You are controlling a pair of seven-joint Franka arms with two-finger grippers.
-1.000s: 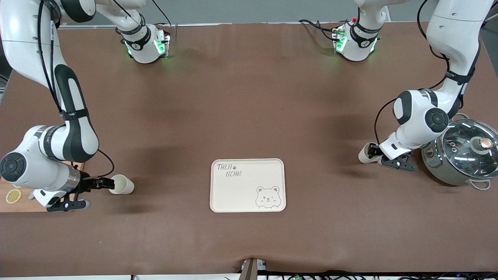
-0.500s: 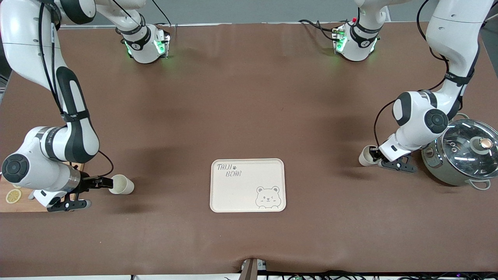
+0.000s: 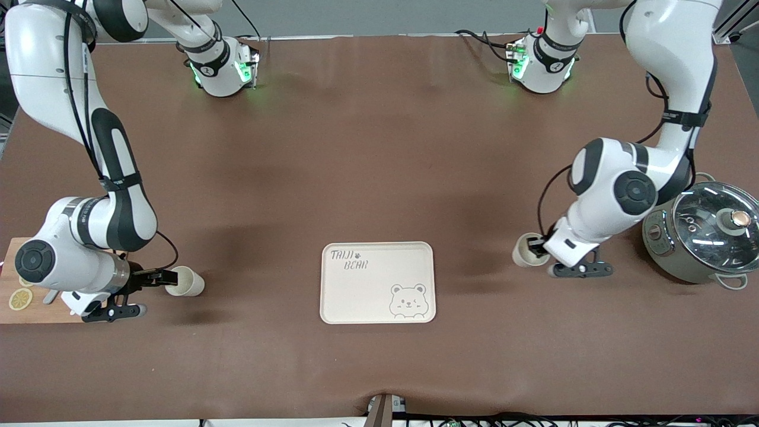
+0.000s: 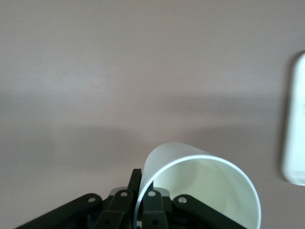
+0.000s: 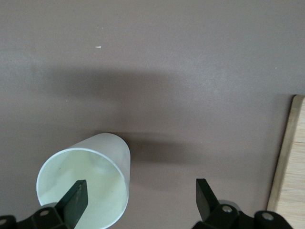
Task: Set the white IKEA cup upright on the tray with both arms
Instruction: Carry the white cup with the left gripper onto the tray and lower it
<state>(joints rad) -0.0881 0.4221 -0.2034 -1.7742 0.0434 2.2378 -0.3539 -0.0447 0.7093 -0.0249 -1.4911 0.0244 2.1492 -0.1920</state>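
The cream "TAIJI BEAR" tray [image 3: 378, 282] lies on the brown table, near the front camera. My left gripper [image 3: 538, 247] is shut on the rim of a white cup [image 3: 523, 250], held on its side over the table between the pot and the tray. In the left wrist view the cup's wall [image 4: 200, 181] is pinched in the gripper [image 4: 142, 193], and the tray's edge [image 4: 295, 124] shows. A second white cup [image 3: 185, 281] lies on its side near the right arm's end. My right gripper [image 3: 161, 276] is open at its mouth. In the right wrist view one finger [image 5: 76, 198] of the gripper [image 5: 140, 195] is above that cup's mouth.
A steel pot with a glass lid [image 3: 705, 237] stands at the left arm's end of the table. A wooden cutting board with lemon slices [image 3: 15, 296] lies under the right arm's wrist; its edge shows in the right wrist view [image 5: 290, 167].
The left arm has carried its cup away from the pot toward the tray. The right arm has shifted slightly toward its cup; that cup has not moved.
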